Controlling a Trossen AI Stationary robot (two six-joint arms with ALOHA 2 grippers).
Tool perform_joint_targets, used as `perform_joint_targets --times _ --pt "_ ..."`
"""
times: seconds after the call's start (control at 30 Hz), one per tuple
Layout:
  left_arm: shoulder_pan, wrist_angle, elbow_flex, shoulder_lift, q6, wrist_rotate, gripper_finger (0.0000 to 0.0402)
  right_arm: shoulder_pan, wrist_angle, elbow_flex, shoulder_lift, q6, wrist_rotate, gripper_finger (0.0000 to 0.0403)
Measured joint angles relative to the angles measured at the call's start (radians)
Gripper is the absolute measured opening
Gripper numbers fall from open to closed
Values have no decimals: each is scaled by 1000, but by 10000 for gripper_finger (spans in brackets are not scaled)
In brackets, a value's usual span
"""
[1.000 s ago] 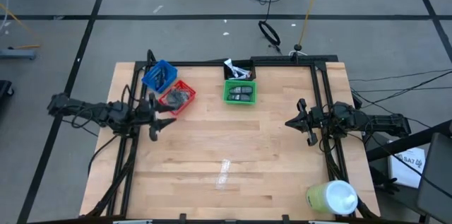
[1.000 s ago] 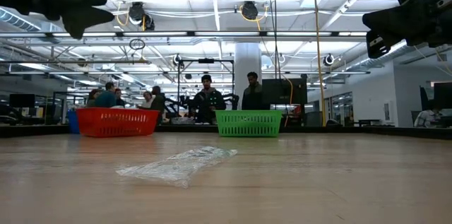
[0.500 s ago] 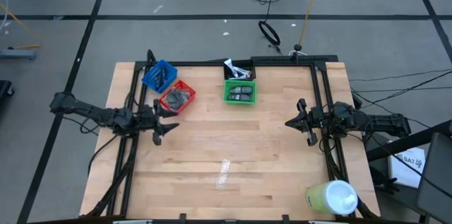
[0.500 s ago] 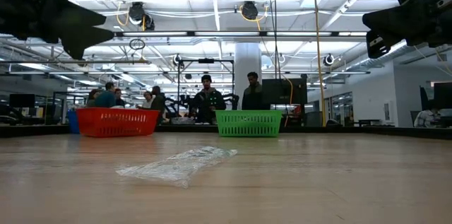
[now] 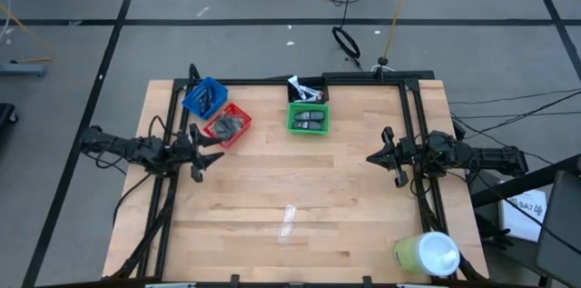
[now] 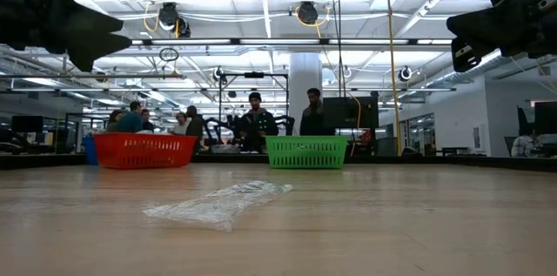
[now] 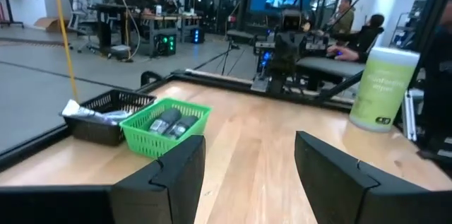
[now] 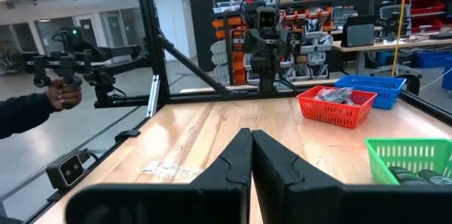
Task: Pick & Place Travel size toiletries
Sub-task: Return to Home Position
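Observation:
The travel size toiletries lie sorted in four baskets along the far edge. White-silver tubes [image 5: 302, 87] fill a black basket [image 7: 106, 114]. Dark grey oval pieces [image 7: 169, 121] sit in a green basket [image 5: 309, 118]. Dark pieces [image 8: 332, 95] are in a red basket [image 5: 227, 125], and dark packets in a blue basket [image 5: 203, 96]. My left gripper [image 5: 211, 153] hangs open above the table's left side, near the red basket, with nothing between its fingers [image 7: 176, 174]. My right gripper [image 5: 372, 156] is shut and empty above the right side.
A clear plastic wrapper scrap [image 5: 288, 222] lies on the wood near the middle front. A big yellow-green cylinder with a white top [image 5: 426, 253] stands at the near right corner. Black frame rails [image 5: 413, 106] run along the sides. People show beyond the table; a person's hand [image 8: 60, 93] holds a device.
My left gripper has sunk a little over the table's left side as its arm folds back; it stays open and empty.

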Motion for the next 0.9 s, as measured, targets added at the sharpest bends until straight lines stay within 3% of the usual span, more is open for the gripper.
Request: perform_joint_targets --times 0.9 --pt "1 7 -12 1 56 0 216 0 -1 0 0 0 0 0"
